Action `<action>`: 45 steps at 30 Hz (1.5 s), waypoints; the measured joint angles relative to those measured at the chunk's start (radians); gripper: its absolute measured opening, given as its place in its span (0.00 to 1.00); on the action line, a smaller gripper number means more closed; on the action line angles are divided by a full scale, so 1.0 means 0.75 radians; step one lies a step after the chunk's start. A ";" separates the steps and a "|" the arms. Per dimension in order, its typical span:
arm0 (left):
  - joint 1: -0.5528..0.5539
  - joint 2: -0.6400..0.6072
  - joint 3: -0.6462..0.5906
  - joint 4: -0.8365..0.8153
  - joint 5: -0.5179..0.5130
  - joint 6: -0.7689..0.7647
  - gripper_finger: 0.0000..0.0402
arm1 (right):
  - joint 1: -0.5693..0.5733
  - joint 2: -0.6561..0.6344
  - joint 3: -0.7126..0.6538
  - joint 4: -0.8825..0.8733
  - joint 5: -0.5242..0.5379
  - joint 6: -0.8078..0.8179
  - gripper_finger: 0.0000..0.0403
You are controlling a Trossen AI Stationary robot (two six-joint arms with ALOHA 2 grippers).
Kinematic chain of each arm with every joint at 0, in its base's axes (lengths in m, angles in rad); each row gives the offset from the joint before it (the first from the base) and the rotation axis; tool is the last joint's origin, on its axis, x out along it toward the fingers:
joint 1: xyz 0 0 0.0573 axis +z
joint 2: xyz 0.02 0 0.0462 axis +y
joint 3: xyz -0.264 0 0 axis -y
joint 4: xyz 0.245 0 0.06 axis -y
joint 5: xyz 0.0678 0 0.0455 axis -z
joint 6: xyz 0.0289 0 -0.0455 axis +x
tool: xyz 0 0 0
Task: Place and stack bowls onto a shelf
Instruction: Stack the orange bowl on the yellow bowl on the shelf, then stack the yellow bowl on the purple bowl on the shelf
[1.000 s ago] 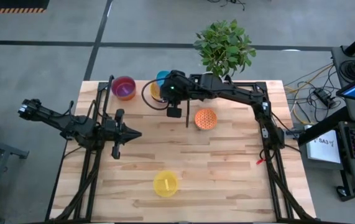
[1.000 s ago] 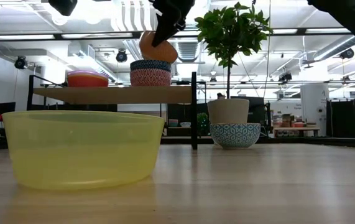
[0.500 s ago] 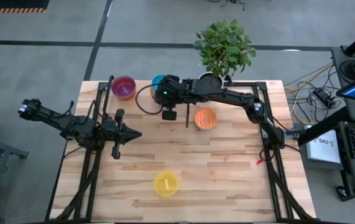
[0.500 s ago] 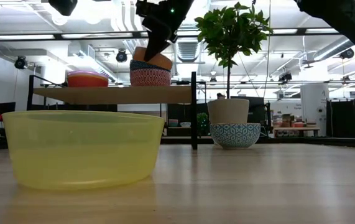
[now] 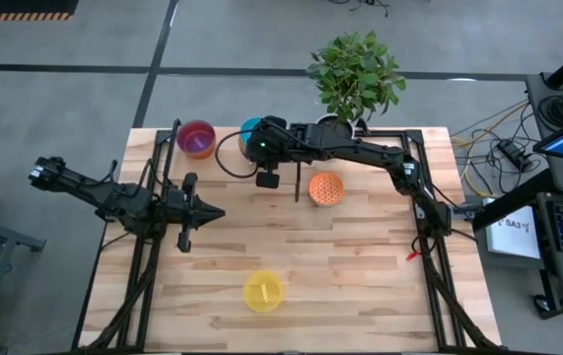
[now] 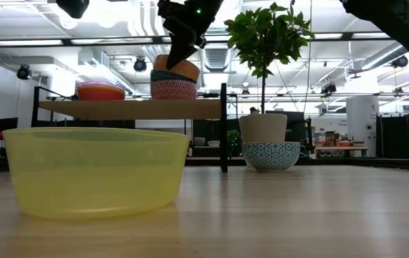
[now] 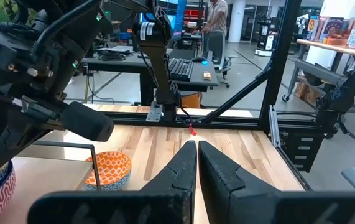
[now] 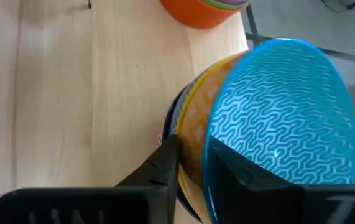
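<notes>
The right gripper (image 8: 193,168) had its fingers straddling the rim of a blue-lined bowl (image 8: 276,124) resting tilted atop the stack on the shelf (image 6: 129,109), the grip seemingly loosening. The left gripper (image 7: 197,163) waited shut, well off the shelf. Beside the stack sat an orange-and-purple pile (image 6: 100,91); a yellow bowl (image 5: 262,291) and an orange one remained on the table.

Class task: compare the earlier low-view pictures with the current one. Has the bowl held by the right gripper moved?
Yes. The bowl at the right gripper has come down towards the shelf and now sits in the stacked bowls.
</notes>
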 joint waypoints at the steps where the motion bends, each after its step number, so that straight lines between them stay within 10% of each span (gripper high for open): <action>1: 0.000 0.000 0.000 0.000 0.000 0.000 0.00 | -0.002 -0.001 0.000 -0.001 0.000 0.007 0.18; 14: 0.000 0.005 0.000 0.001 0.000 -0.083 0.00 | -0.003 -0.098 0.002 0.015 -0.051 0.029 0.36; 38: -0.023 0.349 0.010 0.103 0.001 -0.350 0.00 | 0.073 -0.189 -0.033 -0.020 -0.555 -0.053 0.20; 45: -0.085 0.368 0.010 0.102 0.001 -0.377 0.00 | 0.084 -0.323 -0.300 0.125 -0.809 -0.044 0.19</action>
